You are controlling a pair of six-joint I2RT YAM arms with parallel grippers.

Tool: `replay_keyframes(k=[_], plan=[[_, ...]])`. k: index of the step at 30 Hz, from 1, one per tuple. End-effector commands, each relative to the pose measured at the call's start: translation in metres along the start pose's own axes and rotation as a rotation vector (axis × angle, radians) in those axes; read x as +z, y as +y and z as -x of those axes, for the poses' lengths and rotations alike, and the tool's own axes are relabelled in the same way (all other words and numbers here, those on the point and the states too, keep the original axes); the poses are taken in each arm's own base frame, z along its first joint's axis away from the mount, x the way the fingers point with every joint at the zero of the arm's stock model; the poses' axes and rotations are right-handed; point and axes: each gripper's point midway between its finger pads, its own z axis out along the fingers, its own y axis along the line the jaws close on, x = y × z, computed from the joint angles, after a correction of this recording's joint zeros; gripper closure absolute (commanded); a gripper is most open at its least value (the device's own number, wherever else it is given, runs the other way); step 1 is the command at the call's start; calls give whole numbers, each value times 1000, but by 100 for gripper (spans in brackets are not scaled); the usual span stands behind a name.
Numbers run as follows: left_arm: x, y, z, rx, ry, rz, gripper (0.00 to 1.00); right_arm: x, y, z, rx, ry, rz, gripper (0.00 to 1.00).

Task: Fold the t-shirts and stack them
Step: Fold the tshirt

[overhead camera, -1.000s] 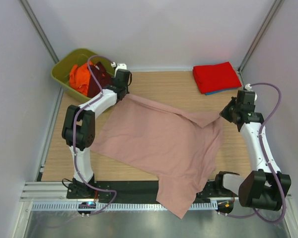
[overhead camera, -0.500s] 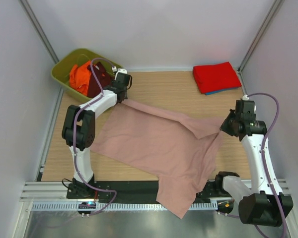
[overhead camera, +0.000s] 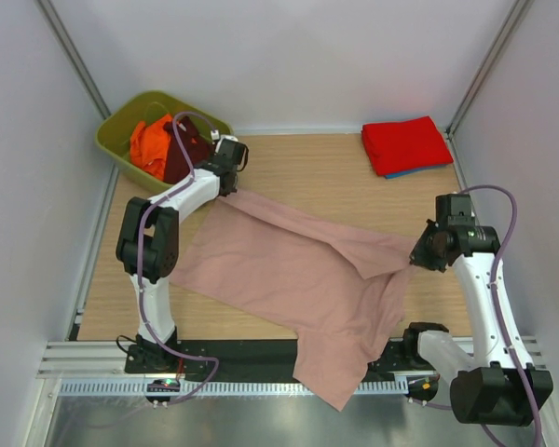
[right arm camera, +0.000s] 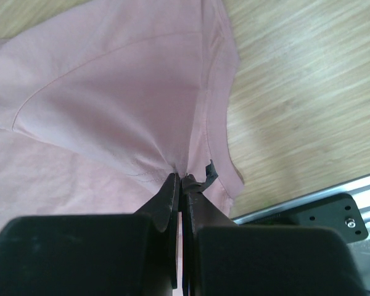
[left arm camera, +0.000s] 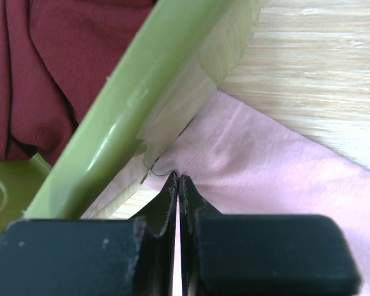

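Note:
A dusty-pink t-shirt (overhead camera: 298, 279) lies spread over the wooden table, its lower part hanging over the near edge. My left gripper (overhead camera: 231, 182) is shut on its far left corner beside the green bin; the pinched cloth shows in the left wrist view (left arm camera: 246, 160). My right gripper (overhead camera: 417, 253) is shut on the shirt's right edge, pinching cloth near a dark tag (right arm camera: 208, 172). A folded red t-shirt (overhead camera: 405, 142) lies on a blue one (overhead camera: 402, 173) at the far right. Orange (overhead camera: 149, 144) and maroon (overhead camera: 186, 149) t-shirts sit in the bin.
The olive-green bin (overhead camera: 121, 121) stands at the far left corner; its wall (left arm camera: 148, 92) is right next to the left gripper. White enclosure walls surround the table. A metal rail (overhead camera: 261, 382) runs along the near edge.
My right gripper has moved toward the near side and a little left with the shirt's edge, folding the right part inward. The left gripper shifted slightly, still holding its corner.

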Motion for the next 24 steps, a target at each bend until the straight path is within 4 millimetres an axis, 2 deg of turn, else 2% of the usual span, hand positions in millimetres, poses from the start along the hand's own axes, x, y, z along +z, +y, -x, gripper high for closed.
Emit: replay_keyframes(k=[1,8,9,11,12,13,17,20,22,24], plan=[[7,14,-7,16,27,62,100,-8,-6,-5,9,21,-36,99],[10,8,-16,45,44,66,100,-3,-4,-11,-3,43,-47,99],[11,7,-16,46,47,65,99,-3,-4,-12,-4,51,-48,96],[11,8,-18,42,51,74,84,-3,-3,-16,-11,65,-39,89],[10,10,-20,30,54,82,74,-4,-3,-18,-13,69,-38,79],[8,11,-20,29,54,83,60,-6,-2,-19,-20,67,-29,76],[-6,17,-16,-15,37,95,49,-16,-2,-22,-34,68,-14,64],[-20,16,-8,-66,14,78,47,-16,0,-9,-38,41,-25,55],[-29,7,-2,-75,-3,38,47,-14,12,9,-34,5,-4,50],[-35,-5,3,-65,-21,-4,48,1,23,25,-14,-10,5,49]])
